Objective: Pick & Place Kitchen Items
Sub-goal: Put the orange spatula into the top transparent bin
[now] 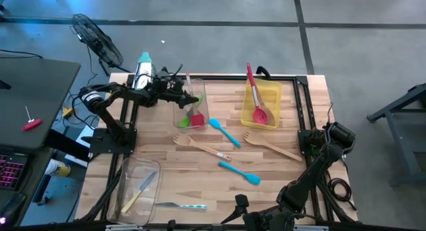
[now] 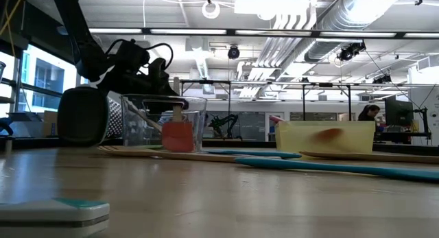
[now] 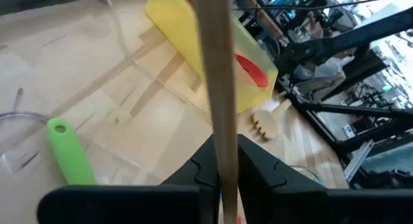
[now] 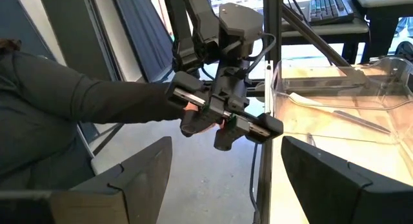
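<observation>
Wooden handle (image 3: 216,88) is pinched between left end effector (image 3: 222,175) fingers over clear bin (image 1: 191,106): light, stiff, smooth; mid-shaft grip suits. Right end effector (image 4: 226,179) is parked open.

Two clear bins: one (image 1: 191,104) at surface's far edge, one (image 1: 138,188) at near left corner. One yellow bin (image 1: 263,101) near far right corner. Two wooden forks (image 1: 200,147) (image 1: 273,147) mid-surface. Two blue spatulas (image 1: 223,132) (image 1: 239,172) loose on surface. One red spoon in yellow bin, one (image 1: 195,116) red spatula in far clear bin. One green spatula (image 1: 187,118) beside it. One box grater (image 1: 142,71) off far left corner.
</observation>
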{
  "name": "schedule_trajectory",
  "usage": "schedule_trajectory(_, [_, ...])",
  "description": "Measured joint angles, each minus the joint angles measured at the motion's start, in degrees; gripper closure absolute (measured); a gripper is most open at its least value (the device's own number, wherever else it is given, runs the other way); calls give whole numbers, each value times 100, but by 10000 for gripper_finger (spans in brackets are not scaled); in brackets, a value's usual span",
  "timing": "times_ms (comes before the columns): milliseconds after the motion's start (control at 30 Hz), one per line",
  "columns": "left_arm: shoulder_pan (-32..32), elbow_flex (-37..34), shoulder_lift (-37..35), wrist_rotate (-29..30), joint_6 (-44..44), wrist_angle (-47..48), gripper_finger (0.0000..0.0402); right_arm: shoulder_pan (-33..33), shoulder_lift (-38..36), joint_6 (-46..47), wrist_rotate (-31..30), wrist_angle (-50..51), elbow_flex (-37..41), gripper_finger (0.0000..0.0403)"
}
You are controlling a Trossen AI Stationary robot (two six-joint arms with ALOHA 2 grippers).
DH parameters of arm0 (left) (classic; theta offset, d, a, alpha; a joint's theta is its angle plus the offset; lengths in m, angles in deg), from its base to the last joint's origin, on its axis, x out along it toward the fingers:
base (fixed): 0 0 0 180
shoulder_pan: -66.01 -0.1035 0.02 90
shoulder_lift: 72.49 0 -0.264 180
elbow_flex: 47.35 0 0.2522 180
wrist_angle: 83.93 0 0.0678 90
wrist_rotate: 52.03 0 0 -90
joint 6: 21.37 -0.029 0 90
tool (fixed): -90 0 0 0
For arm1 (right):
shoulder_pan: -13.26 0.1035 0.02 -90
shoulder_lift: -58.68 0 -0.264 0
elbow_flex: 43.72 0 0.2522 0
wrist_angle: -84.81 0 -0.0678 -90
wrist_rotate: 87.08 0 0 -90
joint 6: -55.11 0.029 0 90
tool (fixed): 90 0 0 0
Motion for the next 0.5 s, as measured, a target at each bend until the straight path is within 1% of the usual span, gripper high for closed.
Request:
schedule_trajectory(367, [0,0,0,3,-112,38,359,0,0,-2,0,-2,0,121])
schedule_trajectory(500, [0,0,0,104,-22,35,342,0,0,-2,1,-2,0,121])
